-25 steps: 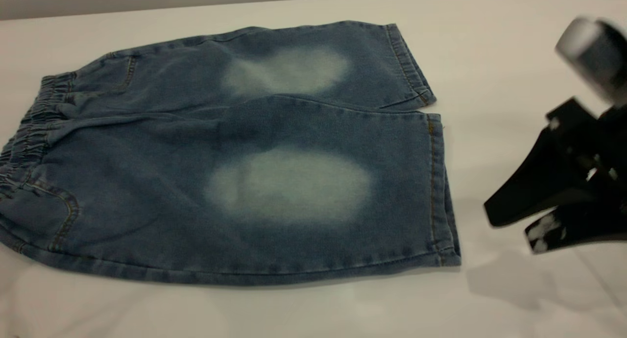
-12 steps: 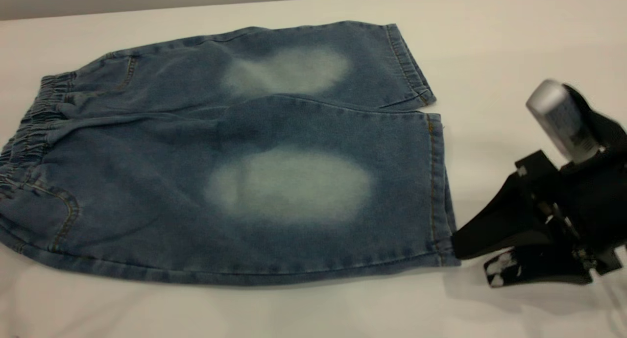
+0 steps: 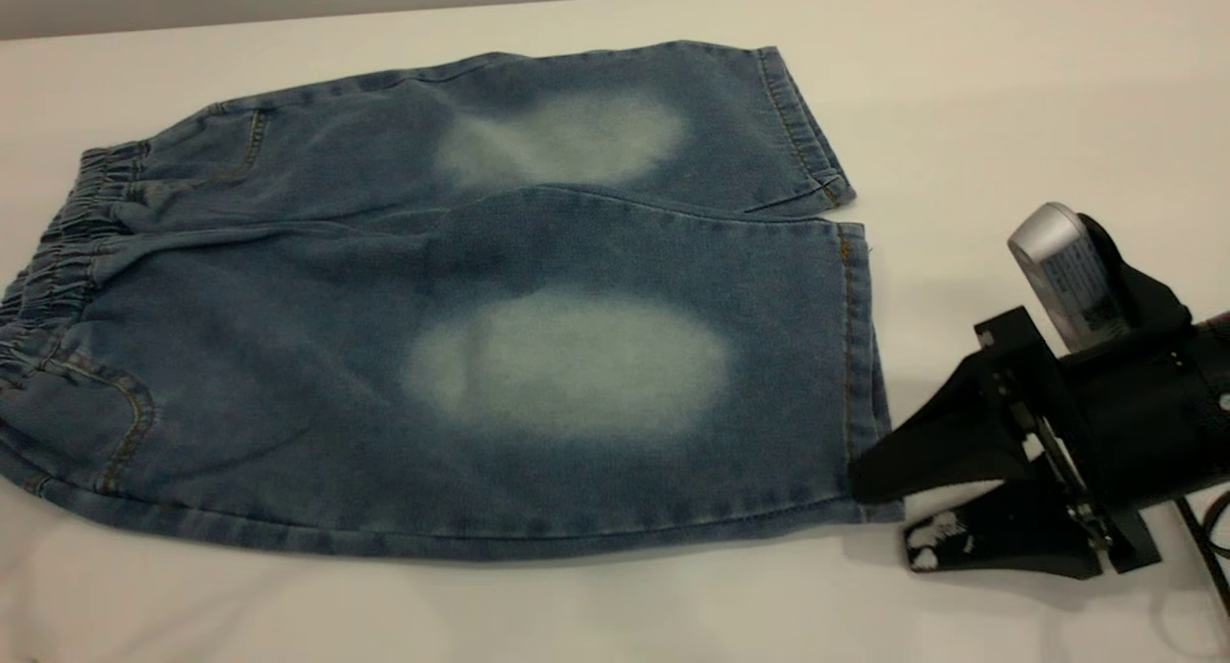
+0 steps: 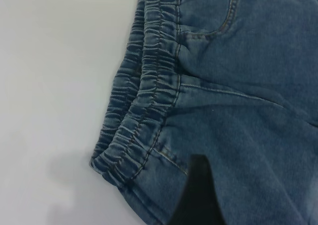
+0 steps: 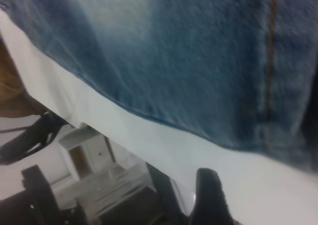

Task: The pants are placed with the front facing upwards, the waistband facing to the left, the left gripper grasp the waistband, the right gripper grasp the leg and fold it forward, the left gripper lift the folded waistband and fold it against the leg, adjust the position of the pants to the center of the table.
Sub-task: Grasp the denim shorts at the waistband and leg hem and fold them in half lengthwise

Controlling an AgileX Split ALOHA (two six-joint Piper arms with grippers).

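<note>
The pants lie flat on the white table, waistband at the left, both legs pointing right. The right gripper sits low at the near leg's hem corner, jaws parted, upper one touching the hem, lower one on the tabletop beside it (nothing clamped). The left gripper hovers near the waistband; I cannot tell how wide it is.

No readable text anywhere; the label on the right gripper's silver module is too small to read.
</note>
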